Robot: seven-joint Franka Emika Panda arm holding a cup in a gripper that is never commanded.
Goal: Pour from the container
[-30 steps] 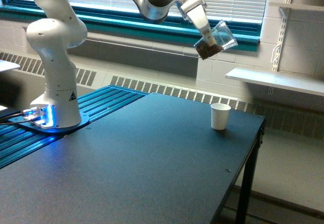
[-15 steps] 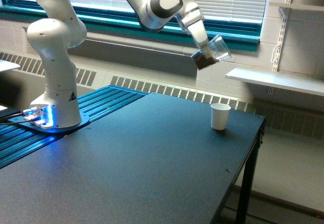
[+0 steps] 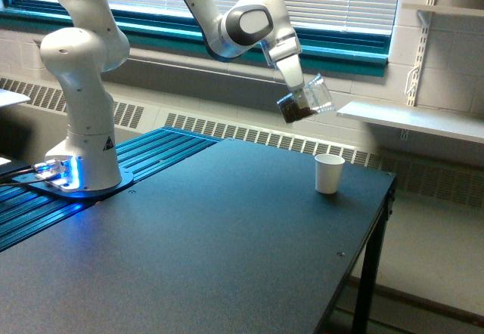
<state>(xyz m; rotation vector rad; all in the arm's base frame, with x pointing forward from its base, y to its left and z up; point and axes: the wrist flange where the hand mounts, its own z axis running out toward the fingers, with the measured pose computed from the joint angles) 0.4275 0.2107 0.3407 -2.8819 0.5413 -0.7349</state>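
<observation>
Your clear plastic cup [image 3: 306,100] is up in the air, well above the desk's far edge, nothing under it touching. It's tipped, mouth pointing up toward the exterior view's right. Brown granular stuff sits bunched in its lower, closed end, showing through the wall.

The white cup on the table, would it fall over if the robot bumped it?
Probably yes. The white cup looks like thin paper, so it is likely light. It stands alone and upright on the table, narrower at its base than its rim, so a nudge would likely slide or tip it. It would then likely roll in a curve.
</observation>
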